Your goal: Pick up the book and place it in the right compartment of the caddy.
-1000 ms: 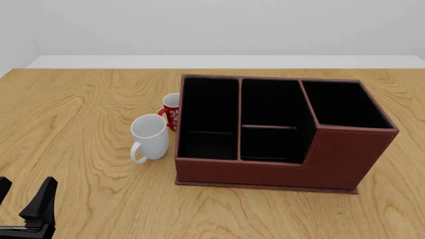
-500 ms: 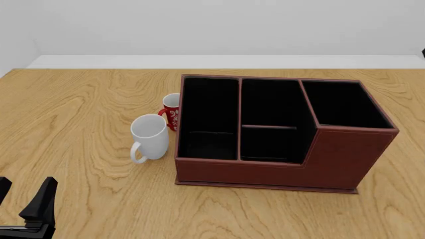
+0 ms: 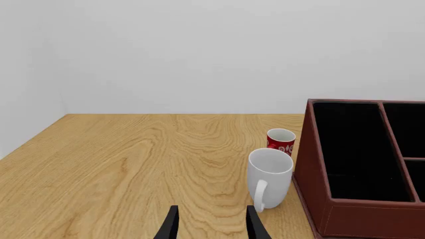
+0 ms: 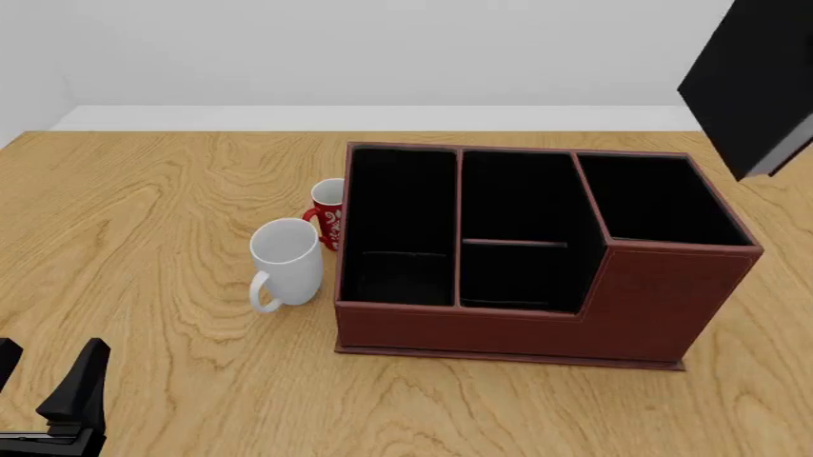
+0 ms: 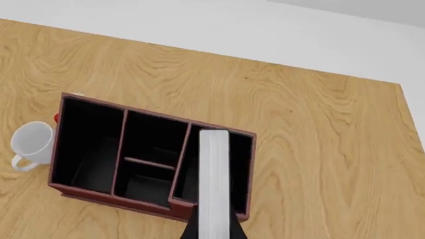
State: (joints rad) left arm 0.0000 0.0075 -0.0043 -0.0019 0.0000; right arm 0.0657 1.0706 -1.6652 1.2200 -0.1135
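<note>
The wooden surface (image 4: 152, 190) stretches wide, and everything here sits in relation to the caddy (image 4: 534, 324), a big reddish-brown box with a black lining, standing on it. Its right compartment (image 4: 654, 200), the tallest section with raised walls, holds nothing that I can see.

The book (image 4: 752, 81) hangs in the air above and just to the right of the caddy's tall end, black cover tilted, clear of the walls. From the right wrist view the book's (image 5: 214, 184) pale page edge runs straight out over the right compartment (image 5: 219, 164), high above the caddy (image 5: 133, 194). The right claw (image 5: 214, 231) is pinching the book at its near end, a dark finger on each side.

Just left of the caddy stands a white mug (image 4: 286, 264), upright, handle toward the arms. A smaller red mug (image 4: 330, 214) stands behind it, close against the caddy's left wall.

The left claw (image 4: 45, 400) sits low, well to the caddy's left and nearer the arms' side, its fingers (image 3: 171, 226) spread apart, nothing between them.
</note>
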